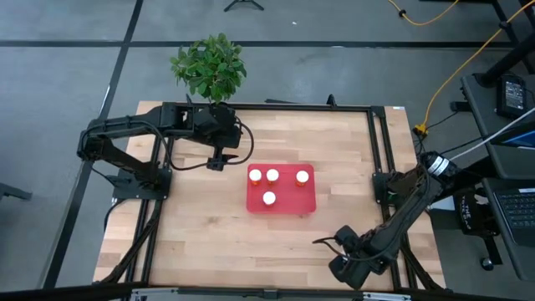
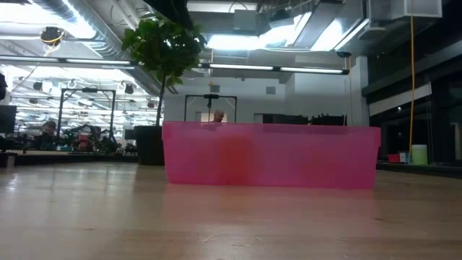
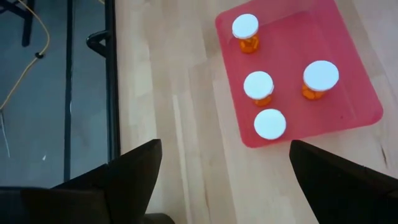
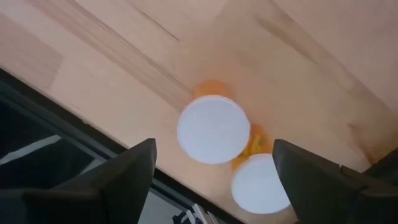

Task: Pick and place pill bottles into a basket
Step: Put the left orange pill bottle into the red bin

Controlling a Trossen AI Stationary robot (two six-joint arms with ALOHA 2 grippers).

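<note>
The basket, a flat red tray, lies mid-table. Several orange pill bottles with white caps stand upright on its floor. Two more pill bottles stand side by side on the wood near the table's near right edge. My right gripper hangs open above them, pointing down, one finger on either side of the nearer cap, touching nothing. My left gripper is open in the air left of the basket, slanting down toward it. In the low view the basket shows as a pink wall.
A black frame rail runs along the table edge right beside the two loose bottles. A potted plant stands at the far edge behind the left arm. Bare wood lies in front of and left of the basket.
</note>
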